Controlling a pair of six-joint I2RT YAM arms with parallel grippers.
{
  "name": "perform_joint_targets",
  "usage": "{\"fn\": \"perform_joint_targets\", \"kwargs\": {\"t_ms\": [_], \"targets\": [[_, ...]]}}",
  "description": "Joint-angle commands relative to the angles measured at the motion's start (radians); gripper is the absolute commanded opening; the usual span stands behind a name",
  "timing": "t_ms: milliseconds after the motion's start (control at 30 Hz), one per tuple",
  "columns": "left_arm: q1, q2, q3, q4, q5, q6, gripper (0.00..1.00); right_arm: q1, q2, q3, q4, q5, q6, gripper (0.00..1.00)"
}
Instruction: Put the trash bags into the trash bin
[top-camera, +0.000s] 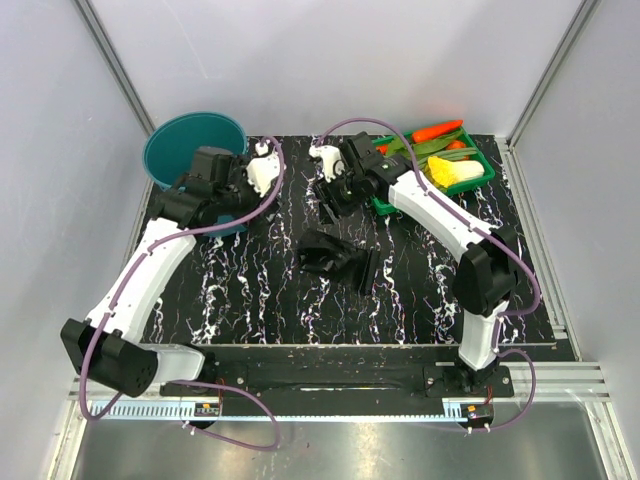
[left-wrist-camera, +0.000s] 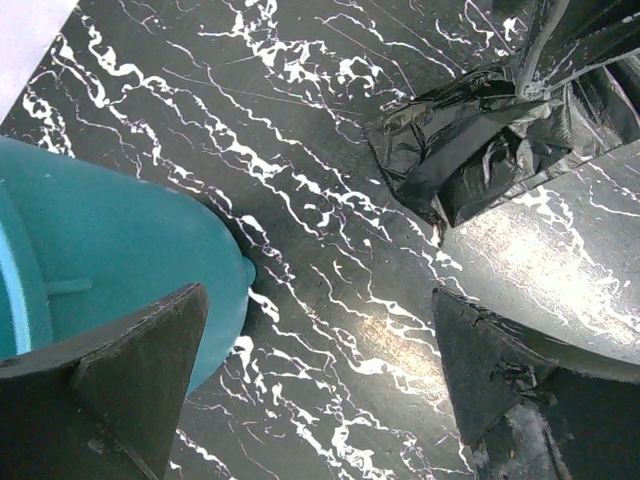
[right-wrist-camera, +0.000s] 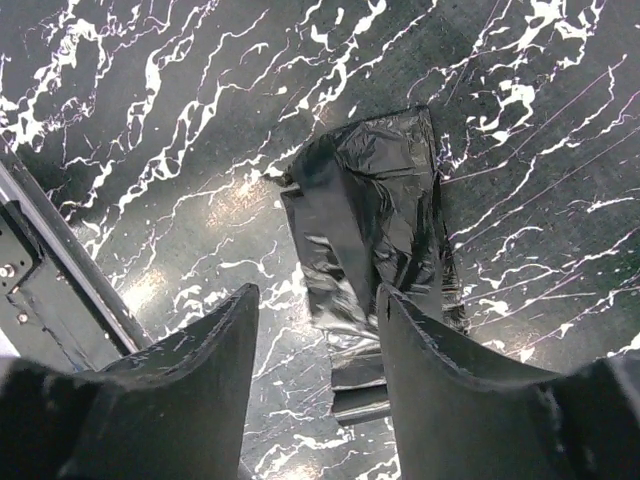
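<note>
Right claw (right-wrist-camera: 315, 300), parted, hangs over white-veined black tabletop (right-wrist-camera: 150, 150).

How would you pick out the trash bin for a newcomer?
Start at the black marbled table and go to its far left corner. The trash bin stands there: a round teal bucket, unlike the shallow green rectangular tray at far right.

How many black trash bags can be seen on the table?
2, it seems: one crumpled bag lies mid-table and one flatter bag overlaps its right side. They lie as one heap, so the count is unsure.
</note>
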Motion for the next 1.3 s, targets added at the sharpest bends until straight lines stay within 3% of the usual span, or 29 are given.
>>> {"fn": "perform_joint_targets", "kwargs": {"t_ms": [0,200,367,533,800,1167,1233,1267], "targets": [[-0.030,0.038,0.028,0.046,0.011,0.017,0.99,0.010,-0.071,-0.017,-0.006,0.044,-0.039,0.58],[-0.123,0.143,-0.015,0.122,-0.083,0.073,0.99,-0.045,-0.205,-0.195,-0.033,0.216,-0.061,0.57],[-0.139,0.284,-0.014,0.216,-0.026,0.044,0.99,-0.149,-0.276,-0.336,-0.035,0.187,-0.026,0.57],[-0.192,0.409,0.012,0.273,0.055,0.058,0.99,-0.166,-0.301,-0.451,-0.035,0.118,-0.015,0.58],[-0.275,0.536,-0.018,0.351,0.086,0.083,0.99,-0.175,-0.206,-0.513,0.006,0.037,0.008,0.58],[-0.292,0.565,-0.124,0.500,-0.020,0.112,0.99,-0.214,-0.086,-0.531,0.048,-0.055,0.046,0.58],[-0.295,0.571,-0.127,0.516,-0.027,0.112,0.94,-0.214,-0.069,-0.531,0.052,-0.072,0.053,0.58],[-0.301,0.579,-0.124,0.515,-0.046,0.112,0.85,-0.214,-0.063,-0.530,0.052,-0.077,0.056,0.58]]}}
